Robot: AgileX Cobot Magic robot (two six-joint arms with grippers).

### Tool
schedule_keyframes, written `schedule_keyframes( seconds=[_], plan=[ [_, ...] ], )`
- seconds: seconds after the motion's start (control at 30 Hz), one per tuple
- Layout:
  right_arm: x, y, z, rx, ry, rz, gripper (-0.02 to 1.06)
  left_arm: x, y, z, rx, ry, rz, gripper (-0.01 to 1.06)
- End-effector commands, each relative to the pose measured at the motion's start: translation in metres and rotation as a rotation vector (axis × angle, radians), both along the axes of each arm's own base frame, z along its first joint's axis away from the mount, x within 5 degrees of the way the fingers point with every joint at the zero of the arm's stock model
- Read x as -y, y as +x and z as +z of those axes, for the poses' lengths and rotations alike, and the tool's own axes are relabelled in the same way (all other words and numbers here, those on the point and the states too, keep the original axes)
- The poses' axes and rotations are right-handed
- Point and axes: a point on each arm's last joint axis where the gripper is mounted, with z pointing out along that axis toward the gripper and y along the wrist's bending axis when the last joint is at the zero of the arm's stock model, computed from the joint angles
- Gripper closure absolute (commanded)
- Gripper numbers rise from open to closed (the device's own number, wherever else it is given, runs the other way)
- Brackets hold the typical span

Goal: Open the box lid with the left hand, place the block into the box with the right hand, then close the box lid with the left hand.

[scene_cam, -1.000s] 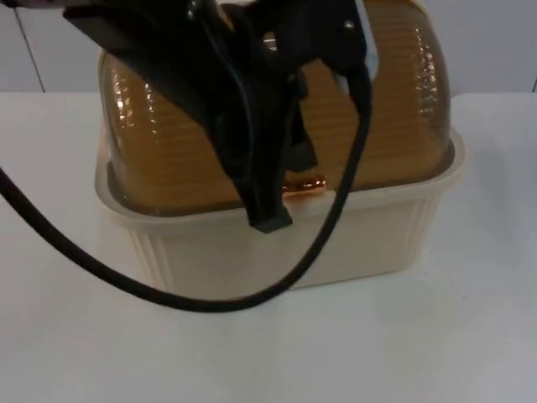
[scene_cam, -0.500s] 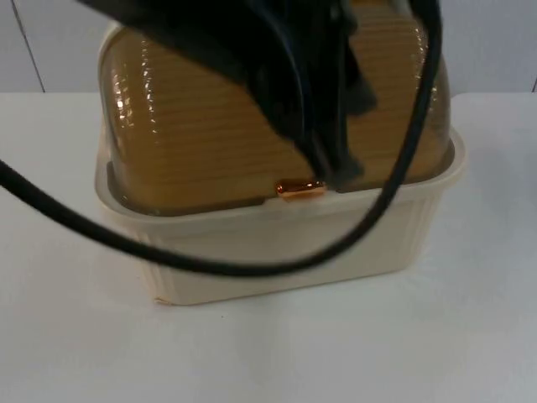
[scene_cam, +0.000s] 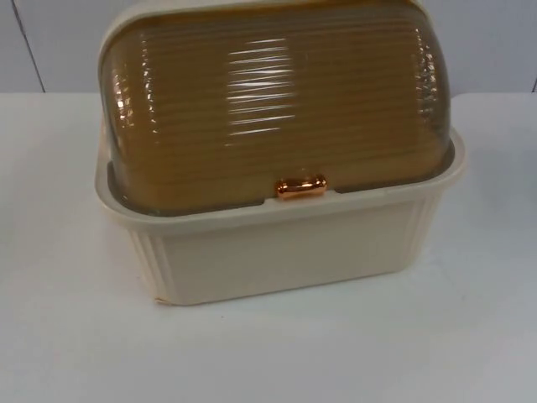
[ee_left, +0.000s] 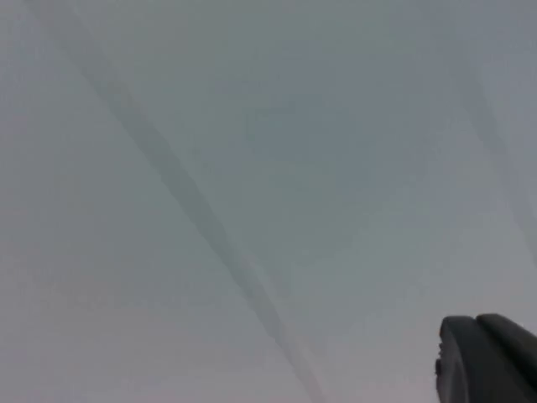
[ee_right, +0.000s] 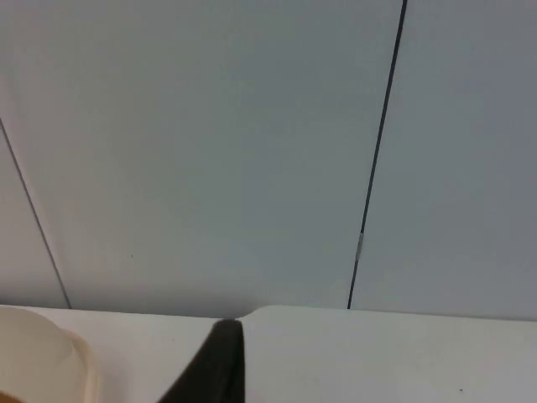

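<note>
The box (scene_cam: 285, 248) is a cream ribbed tub standing in the middle of the table in the top view. Its amber ribbed dome lid (scene_cam: 277, 101) is down and shut, and a small copper handle (scene_cam: 300, 187) sits at the lid's front edge. The tinted lid hides the inside. In the left wrist view, a black fingertip (ee_left: 491, 359) of my left gripper stands against a blurred grey wall. My right gripper's black fingertip (ee_right: 220, 361) shows in the right wrist view above the table's far edge, beside a cream corner of the box (ee_right: 42, 357).
White table (scene_cam: 75, 336) surrounds the box in front and on both sides. The grey partition wall (ee_right: 252, 151), with dark vertical seams, rises behind the table.
The black arm and cable that hung over the lid near the handle have swung right and up, away from the box. The lid stays shut and the box has not moved.
</note>
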Motion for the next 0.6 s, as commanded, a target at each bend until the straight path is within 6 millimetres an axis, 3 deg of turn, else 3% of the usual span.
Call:
schedule_keyframes(
  seconds=[0.0, 0.13, 0.17, 0.2, 0.3, 0.47, 0.57],
  plan=[
    [-0.001, -0.003, 0.001, 0.012, 0.011, 0.003, 0.0, -0.025, 0.006, 0.009, -0.038, -0.113, 0.076, 1.04],
    [-0.002, -0.002, 0.002, 0.02, 0.024, 0.006, 0.0, -0.095, 0.023, 0.012, -0.09, -0.228, 0.309, 1.04],
    [-0.002, -0.002, 0.002, 0.02, 0.024, 0.006, 0.0, -0.095, 0.023, 0.012, -0.09, -0.228, 0.309, 1.04],
    [-0.002, -0.002, 0.002, 0.023, 0.026, 0.006, 0.0, -0.121, 0.027, 0.01, -0.096, -0.264, 0.404, 1.04],
    [-0.002, -0.002, 0.003, 0.031, 0.026, 0.005, 0.0, -0.152, 0.031, 0.005, -0.103, -0.316, 0.52, 1.04],
    [-0.002, -0.002, 0.003, 0.033, 0.026, 0.004, 0.0, -0.167, 0.04, -0.008, -0.162, -0.316, 0.554, 1.04],
    [-0.002, -0.002, 0.003, 0.033, 0.026, 0.004, 0.0, -0.165, 0.045, -0.014, -0.2, -0.316, 0.532, 1.04]
  ],
)
